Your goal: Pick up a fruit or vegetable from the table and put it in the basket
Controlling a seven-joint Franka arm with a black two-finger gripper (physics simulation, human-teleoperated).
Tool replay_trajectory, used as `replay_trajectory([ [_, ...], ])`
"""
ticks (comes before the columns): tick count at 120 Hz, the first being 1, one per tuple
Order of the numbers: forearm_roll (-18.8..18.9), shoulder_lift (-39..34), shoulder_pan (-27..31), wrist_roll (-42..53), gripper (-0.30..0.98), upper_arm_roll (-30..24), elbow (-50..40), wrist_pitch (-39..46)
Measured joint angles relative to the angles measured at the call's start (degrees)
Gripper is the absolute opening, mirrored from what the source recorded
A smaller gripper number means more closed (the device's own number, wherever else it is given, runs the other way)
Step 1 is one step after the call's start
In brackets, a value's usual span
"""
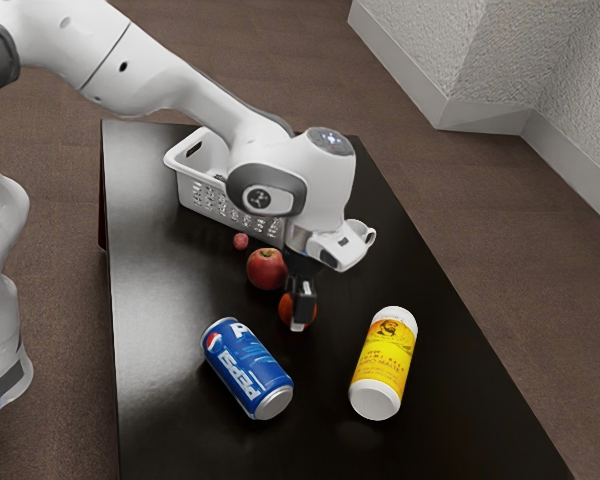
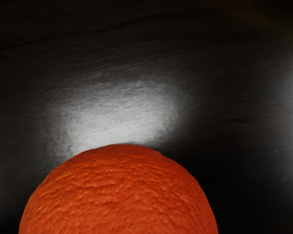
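Note:
My gripper (image 1: 302,298) points down at an orange (image 1: 285,309) in the exterior view, covering its middle so that it shows on both sides. What touches the orange's far side is hidden. In the wrist view the orange (image 2: 119,195) is large and round at the lower edge, above or on the dark table. A red apple (image 1: 266,268) stands beside the gripper, toward the basket, with a small reddish fruit (image 1: 241,241) behind it. The white basket (image 1: 193,190) is partly hidden by my hand and arm.
On the black table (image 1: 150,310), a blue Pepsi can (image 1: 245,367) lies toward the exterior view's lower left and a yellow and white bottle (image 1: 384,362) to the right of it. A white mug (image 1: 368,235) is partly behind my hand.

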Motion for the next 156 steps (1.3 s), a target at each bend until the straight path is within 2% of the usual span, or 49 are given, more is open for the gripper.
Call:
replay_trajectory([
  [56,-0.1,0.2,0.1,0.2,0.68,0.1,-0.4,0.7],
  [75,-0.4,0.2,-0.2,-0.4,0.41,0.1,-0.4,0.9],
  [113,0.8,-1.1,-1.0,-2.9,0.25,-0.1,0.1,1.2],
  [137,5.7,-5.3,-0.4,-4.5,0.21,-0.2,3.3,1.0],
  [156,9.0,-9.2,6.4,-4.8,0.21,-0.1,9.9,-4.3],
])
